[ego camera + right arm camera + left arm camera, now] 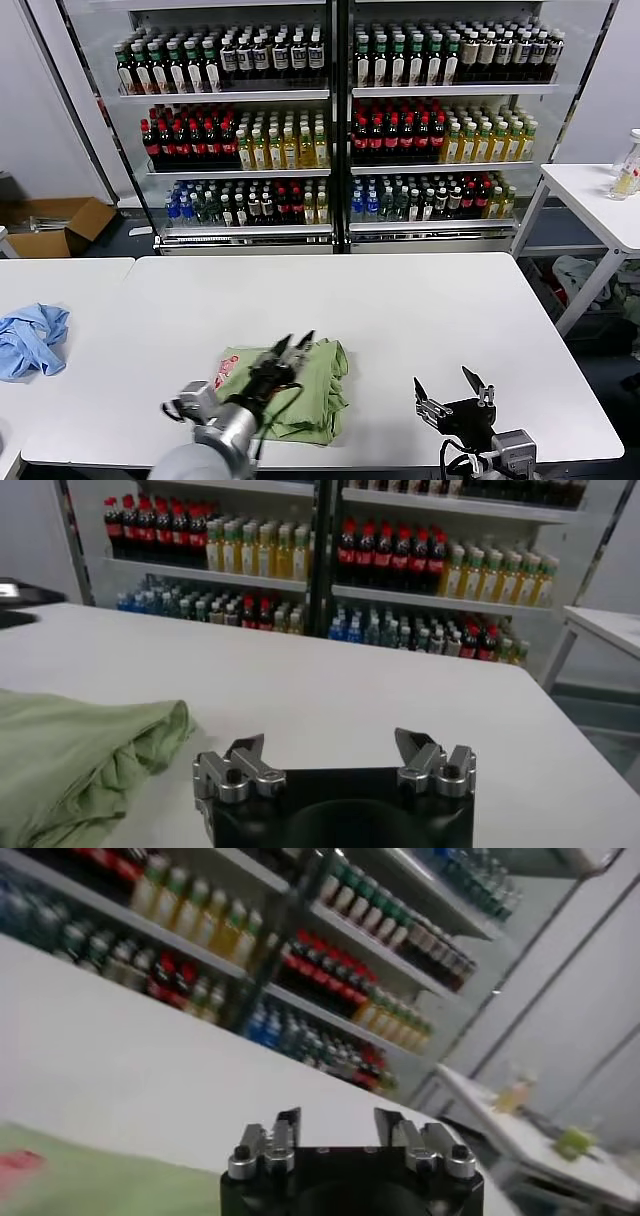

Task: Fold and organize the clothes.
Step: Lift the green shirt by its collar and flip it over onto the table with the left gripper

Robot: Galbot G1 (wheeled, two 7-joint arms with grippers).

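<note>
left pincer (293,345) open, rumpled green shirt (318,385)

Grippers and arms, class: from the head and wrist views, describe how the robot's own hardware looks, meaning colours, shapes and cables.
Both grippers are black two-finger units. The left gripper sits on a silver-grey rounded arm, with black cable looped beside it. The right gripper has dark pointed fingers, silver-grey fittings and black cable below. In the wrist views, each has a black block body, silver knuckle brackets with dark bolts, and dark finger pads.
</note>
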